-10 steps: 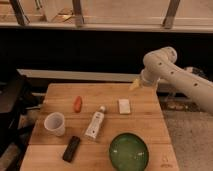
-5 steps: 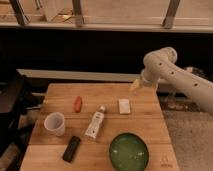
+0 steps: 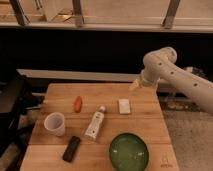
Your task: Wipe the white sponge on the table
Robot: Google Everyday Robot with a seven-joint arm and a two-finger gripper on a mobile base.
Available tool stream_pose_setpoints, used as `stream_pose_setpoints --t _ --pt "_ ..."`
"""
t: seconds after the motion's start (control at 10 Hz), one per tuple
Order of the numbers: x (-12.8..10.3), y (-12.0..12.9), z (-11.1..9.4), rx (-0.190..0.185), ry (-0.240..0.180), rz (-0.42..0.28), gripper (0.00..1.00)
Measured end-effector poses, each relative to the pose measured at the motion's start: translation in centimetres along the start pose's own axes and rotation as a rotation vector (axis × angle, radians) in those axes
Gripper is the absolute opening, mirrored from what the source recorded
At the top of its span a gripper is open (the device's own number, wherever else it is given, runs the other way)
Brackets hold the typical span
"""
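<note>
The gripper (image 3: 135, 85) hangs over the tabletop's (image 3: 150, 125) far edge; its grip I cannot tell. The white sponge (image 3: 124, 106) lies near it, a little toward the camera. It should probably drop squarely over the sponge, grasp its narrow sides, and press lightly. One sponge, one white cup (image 3: 54, 123), one capped tube (image 3: 95, 123), one green bowl (image 3: 129, 151), one orange item (image 3: 77, 103), one black block (image 3: 71, 148).

Warm, dim light covers the table (image 3: 145, 97), darkness behind, the end effector (image 3: 135, 86) above its far right edge.
</note>
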Motion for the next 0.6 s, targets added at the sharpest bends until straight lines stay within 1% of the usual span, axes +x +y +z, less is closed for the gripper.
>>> stream_pose_setpoints --t 0.2,0.3,0.4,0.6 --pt "0.0 0.0 0.0 0.000 -0.001 0.000 0.80" --pt "0.0 0.0 0.2 -0.008 0.008 0.007 0.80" --pt "0.5 0.1 1.0 -0.021 0.038 0.019 0.80" --pt "1.5 1.6 3.3 -0.083 0.113 0.034 0.80"
